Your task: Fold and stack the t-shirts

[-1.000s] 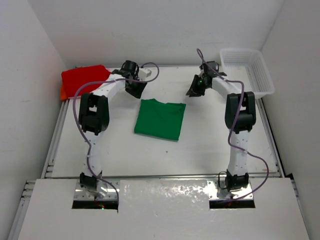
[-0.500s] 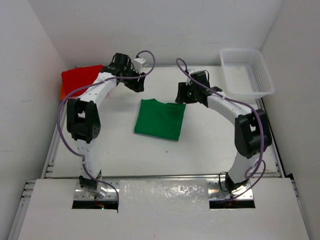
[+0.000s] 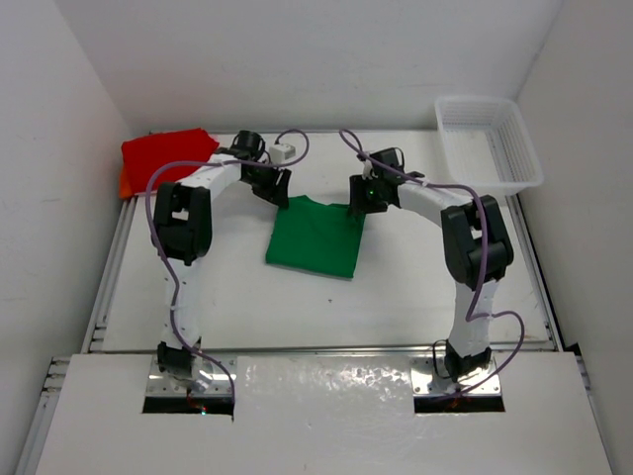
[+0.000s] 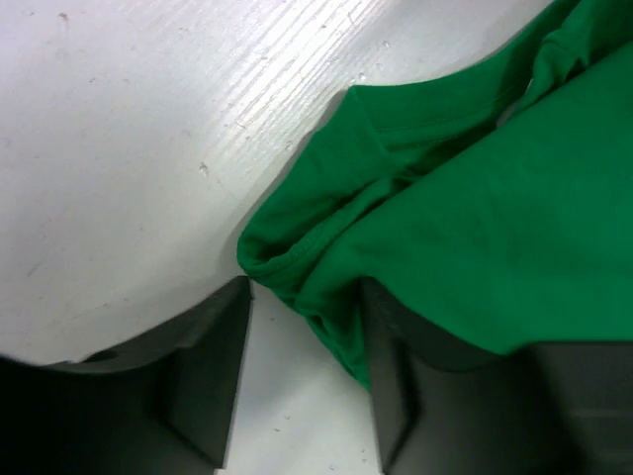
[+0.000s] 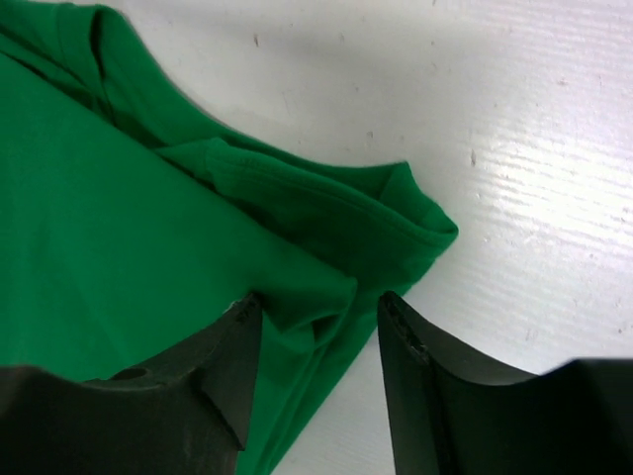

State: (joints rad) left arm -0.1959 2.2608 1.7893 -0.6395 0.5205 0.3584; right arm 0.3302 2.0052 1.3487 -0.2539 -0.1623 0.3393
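A green t-shirt (image 3: 316,236) lies folded flat mid-table. A red t-shirt (image 3: 166,153) sits folded at the back left, with an orange edge (image 3: 125,184) showing under it. My left gripper (image 3: 280,190) is down at the green shirt's far left corner. In the left wrist view that gripper (image 4: 307,341) is open, and the bunched corner (image 4: 287,262) reaches between its fingers. My right gripper (image 3: 358,198) is at the far right corner. Seen from the right wrist, it (image 5: 321,332) is open astride the shirt's folded edge (image 5: 326,297).
A white mesh basket (image 3: 527,158) stands at the back right corner. White walls close in the table on the left, back and right. Purple cables loop over both arms.
Both grippers came in from the back of the table and lowered onto the green shirt's far corners. The green shirt has not moved.
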